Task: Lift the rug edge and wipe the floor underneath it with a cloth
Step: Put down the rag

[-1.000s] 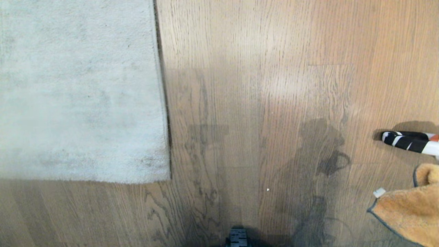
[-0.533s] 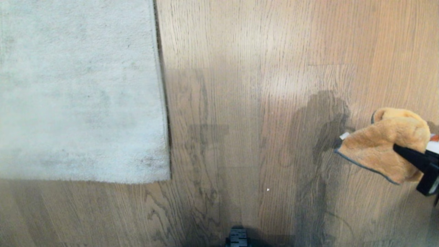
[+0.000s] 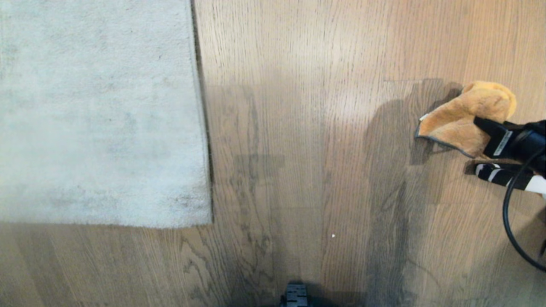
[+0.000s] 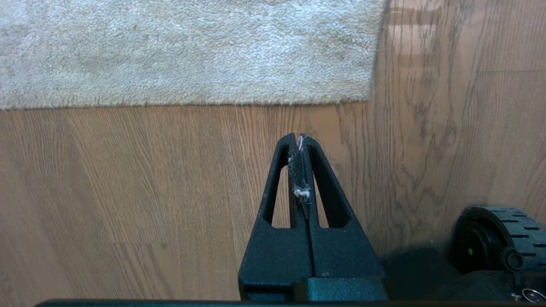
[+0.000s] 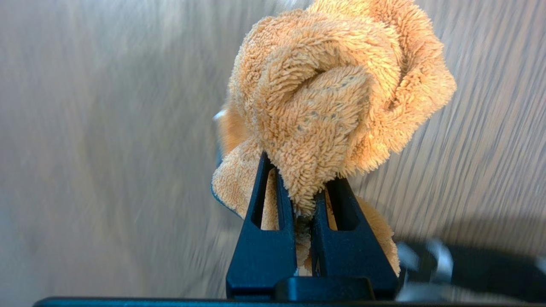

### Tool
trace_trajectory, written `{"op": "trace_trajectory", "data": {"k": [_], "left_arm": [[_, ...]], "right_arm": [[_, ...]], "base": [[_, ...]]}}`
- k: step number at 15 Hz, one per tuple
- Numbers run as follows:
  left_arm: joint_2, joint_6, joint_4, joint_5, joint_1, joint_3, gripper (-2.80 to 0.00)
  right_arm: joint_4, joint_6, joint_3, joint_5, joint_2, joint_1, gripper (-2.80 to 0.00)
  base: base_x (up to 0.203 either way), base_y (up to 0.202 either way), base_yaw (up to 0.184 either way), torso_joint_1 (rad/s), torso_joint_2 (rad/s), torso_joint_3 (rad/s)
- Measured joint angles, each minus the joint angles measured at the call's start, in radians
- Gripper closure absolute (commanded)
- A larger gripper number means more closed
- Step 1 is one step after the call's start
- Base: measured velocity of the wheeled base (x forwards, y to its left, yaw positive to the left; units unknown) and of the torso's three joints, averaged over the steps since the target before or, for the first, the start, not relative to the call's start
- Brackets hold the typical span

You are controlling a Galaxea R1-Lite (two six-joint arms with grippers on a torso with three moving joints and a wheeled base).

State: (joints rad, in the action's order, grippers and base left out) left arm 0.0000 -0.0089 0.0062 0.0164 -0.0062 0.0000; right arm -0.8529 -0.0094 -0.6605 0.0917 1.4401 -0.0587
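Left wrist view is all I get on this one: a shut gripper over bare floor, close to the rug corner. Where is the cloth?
Observer: The cloth is bunched in the right gripper, at the far right of the head view.
Operator: Is the rug lifted anywhere past my frame?
Observer: No. The head view shows the rug edge lying flat on the floor along its whole visible side.
Operator: Anything else near that cloth?
Observer: A black-and-white striped object lies on the floor right beside the right gripper.

one rug point(image 3: 98, 111), one cloth point(image 3: 458, 119), two claws point(image 4: 301, 140) point(image 5: 303, 187)
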Motion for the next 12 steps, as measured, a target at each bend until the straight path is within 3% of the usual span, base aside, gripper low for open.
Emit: {"op": "trace_trajectory", "data": {"k": [6, 10, 11, 12], "left_arm": [[0.000, 0.000, 0.000, 0.000, 0.000, 0.000, 0.00], [0.000, 0.000, 0.000, 0.000, 0.000, 0.000, 0.00], [0.000, 0.000, 0.000, 0.000, 0.000, 0.000, 0.00], [0.000, 0.000, 0.000, 0.000, 0.000, 0.000, 0.00]], "right_arm": [[0.018, 0.022, -0.226, 0.003, 0.153, -0.072, 0.00], [0.018, 0.022, -0.277, 0.003, 0.202, -0.079, 0.00], [0.018, 0.022, -0.279, 0.003, 0.206, -0.080, -2.80], [0.018, 0.022, -0.280, 0.003, 0.209, -0.081, -2.80]], "base": [[0.000, 0.000, 0.000, 0.000, 0.00, 0.000], [0.000, 0.000, 0.000, 0.000, 0.00, 0.000], [0.000, 0.000, 0.000, 0.000, 0.00, 0.000], [0.000, 0.000, 0.000, 0.000, 0.00, 0.000]]}}
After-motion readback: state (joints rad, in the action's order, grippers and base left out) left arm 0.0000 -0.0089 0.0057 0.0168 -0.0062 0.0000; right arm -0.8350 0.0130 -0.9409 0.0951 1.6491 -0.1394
